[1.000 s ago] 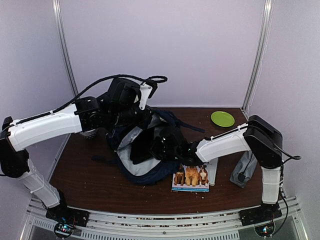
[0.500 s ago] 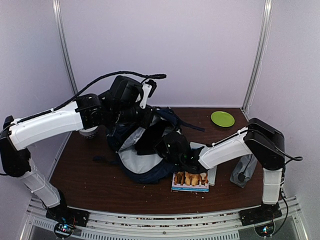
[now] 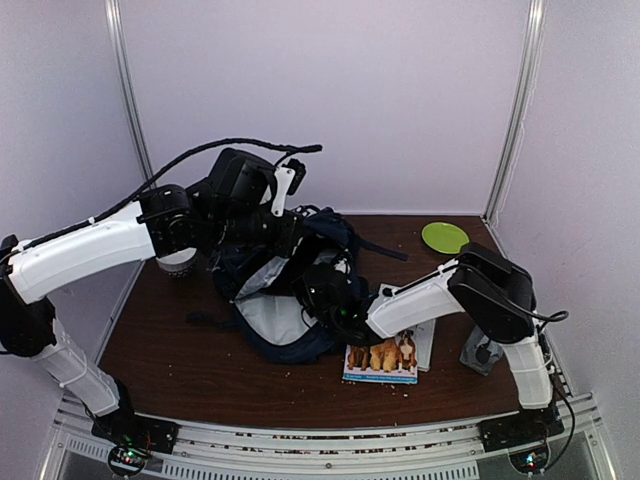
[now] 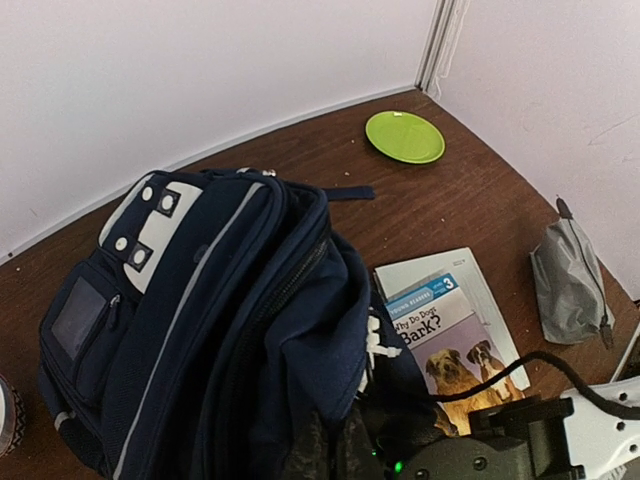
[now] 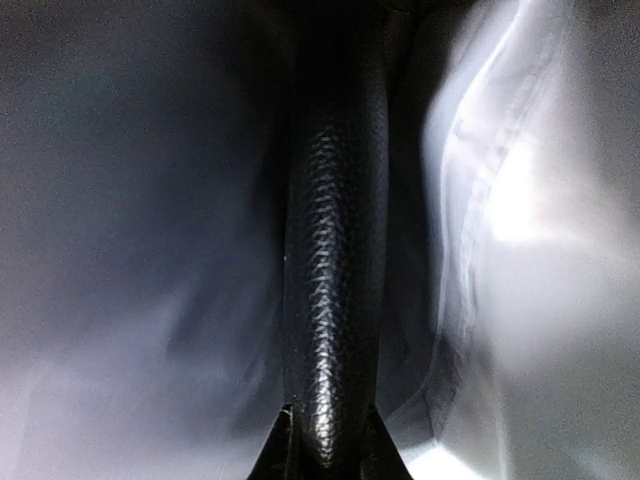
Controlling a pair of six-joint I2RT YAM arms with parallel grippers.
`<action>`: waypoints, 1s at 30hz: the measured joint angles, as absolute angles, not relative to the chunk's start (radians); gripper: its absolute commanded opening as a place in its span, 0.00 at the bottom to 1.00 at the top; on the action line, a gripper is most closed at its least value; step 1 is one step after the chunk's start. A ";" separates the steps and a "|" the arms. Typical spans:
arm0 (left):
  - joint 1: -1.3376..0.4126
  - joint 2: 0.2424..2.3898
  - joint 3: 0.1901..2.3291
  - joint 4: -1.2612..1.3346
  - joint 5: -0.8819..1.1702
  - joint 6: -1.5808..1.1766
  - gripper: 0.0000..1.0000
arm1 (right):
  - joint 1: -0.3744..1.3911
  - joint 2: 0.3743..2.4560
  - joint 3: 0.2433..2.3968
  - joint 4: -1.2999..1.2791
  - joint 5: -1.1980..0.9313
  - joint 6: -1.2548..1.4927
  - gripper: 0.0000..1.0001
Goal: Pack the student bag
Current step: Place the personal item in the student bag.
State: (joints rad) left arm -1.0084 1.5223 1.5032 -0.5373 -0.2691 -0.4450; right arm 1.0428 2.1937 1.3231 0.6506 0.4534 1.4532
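The student bag, navy blue with white trim and a white patch, lies in the middle of the table, its mouth held up and its grey lining showing. My left gripper is shut on the fabric of the bag's upper rim; its fingers show at the bottom of the left wrist view. My right gripper reaches into the bag's mouth. In the right wrist view the right gripper is shut on a black grained flat item, with the bag's grey lining all around it.
A dog picture book lies on papers just right of the bag. A grey zip pouch sits at the right edge. A green plate is at the back right. A cup stands left of the bag.
My right arm has moved a little toward the back of the table, carrying the black item with it. My left gripper has barely moved while holding the rim up.
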 measured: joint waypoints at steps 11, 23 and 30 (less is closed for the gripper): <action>-0.998 1.510 1.492 -0.550 -0.203 -0.494 0.00 | 1.045 2.379 1.605 0.608 0.568 1.533 0.00; -0.991 1.517 1.493 -0.538 -0.162 -0.527 0.00 | 1.016 2.511 1.871 0.471 0.550 1.621 0.46; -0.967 1.521 1.493 -0.524 -0.145 -0.531 0.00 | 0.987 2.476 1.700 0.553 0.414 1.584 0.56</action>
State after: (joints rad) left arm -0.9668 1.5208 1.4929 -0.5243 -0.1452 -0.5312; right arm 0.9871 2.4763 1.6997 0.5529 0.4145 1.5837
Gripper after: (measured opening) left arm 0.043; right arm 0.537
